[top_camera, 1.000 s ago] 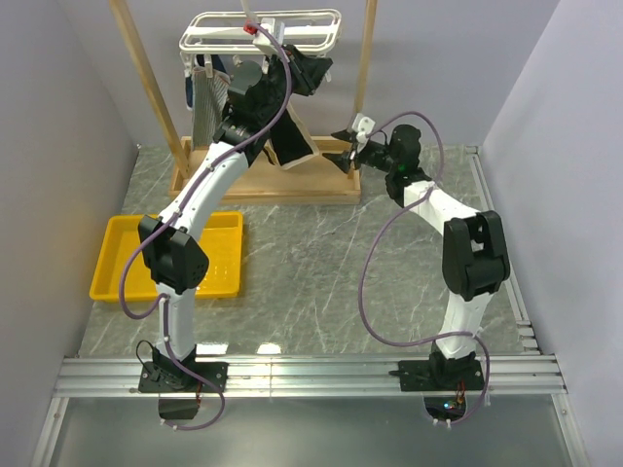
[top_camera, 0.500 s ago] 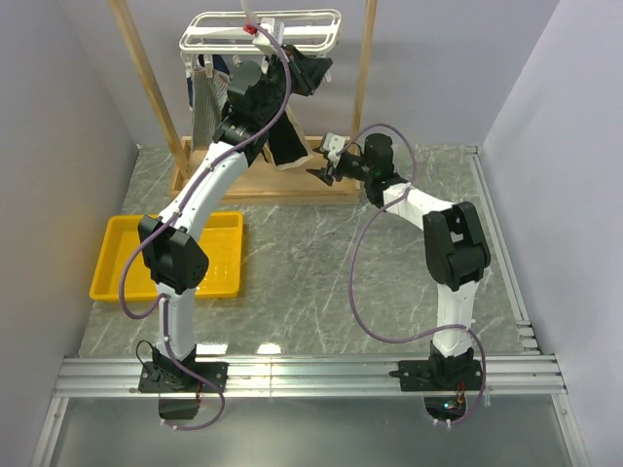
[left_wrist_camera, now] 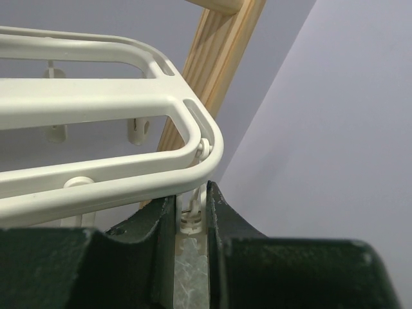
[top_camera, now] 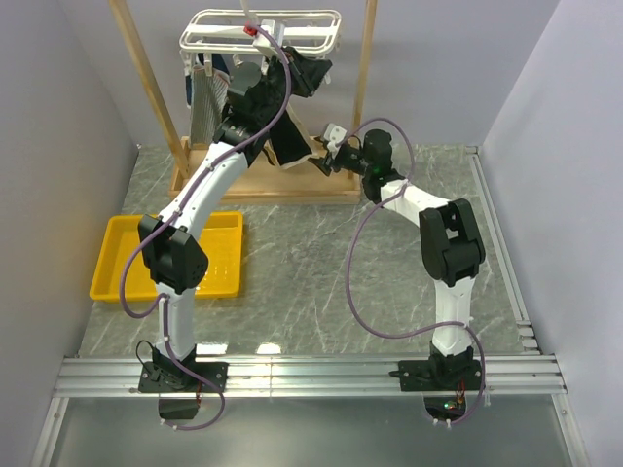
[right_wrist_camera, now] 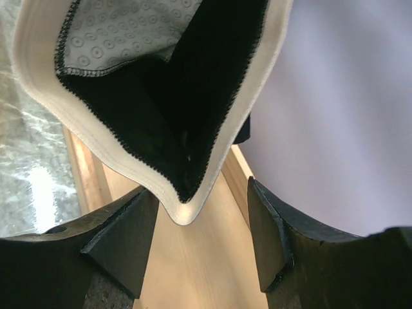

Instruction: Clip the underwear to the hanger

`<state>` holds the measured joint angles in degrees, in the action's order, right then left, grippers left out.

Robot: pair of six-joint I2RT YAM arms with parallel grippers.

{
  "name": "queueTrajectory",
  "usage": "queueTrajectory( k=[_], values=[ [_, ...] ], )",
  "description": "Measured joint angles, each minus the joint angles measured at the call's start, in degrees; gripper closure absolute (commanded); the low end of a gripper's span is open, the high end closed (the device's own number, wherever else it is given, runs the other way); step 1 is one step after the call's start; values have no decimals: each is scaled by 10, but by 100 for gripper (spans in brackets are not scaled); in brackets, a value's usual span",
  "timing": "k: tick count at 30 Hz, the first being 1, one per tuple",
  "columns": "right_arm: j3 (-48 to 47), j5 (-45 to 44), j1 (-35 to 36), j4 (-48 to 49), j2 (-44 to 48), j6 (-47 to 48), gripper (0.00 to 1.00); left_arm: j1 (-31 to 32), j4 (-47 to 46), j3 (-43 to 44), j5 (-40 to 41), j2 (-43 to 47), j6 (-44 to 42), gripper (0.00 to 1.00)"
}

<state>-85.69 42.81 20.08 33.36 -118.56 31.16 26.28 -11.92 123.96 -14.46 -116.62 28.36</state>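
The white hanger hangs high in the wooden frame. My left gripper is raised to its right corner and shut on a small white clip dangling under the hanger's rim. The black underwear with its beige waistband hangs below, its top hidden behind the left arm. My right gripper is open at its lowest corner. In the right wrist view the folded waistband tip dips between my open fingers, touching neither.
A wooden frame stand carries the hanger; its base board lies under my right gripper. A grey striped garment hangs at the hanger's left. A yellow tray sits on the marble table at the left.
My right arm has swung left and brought its open gripper in under the underwear's waistband corner. The left arm has kept still, shut on the clip.
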Motion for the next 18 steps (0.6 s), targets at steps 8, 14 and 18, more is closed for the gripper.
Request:
queueTrajectory(
  k=[8, 14, 18],
  values=[
    [-23, 2, 2, 1, -22, 2, 86, 0, -7, -2, -7, 0, 0, 100],
    [-24, 3, 1, 11, -24, -26, 100, -3, -7, -17, -12, 2, -2, 100],
    [-24, 3, -3, 17, -18, -65, 100, -9, -7, -41, -21, 13, -5, 100]
  ],
)
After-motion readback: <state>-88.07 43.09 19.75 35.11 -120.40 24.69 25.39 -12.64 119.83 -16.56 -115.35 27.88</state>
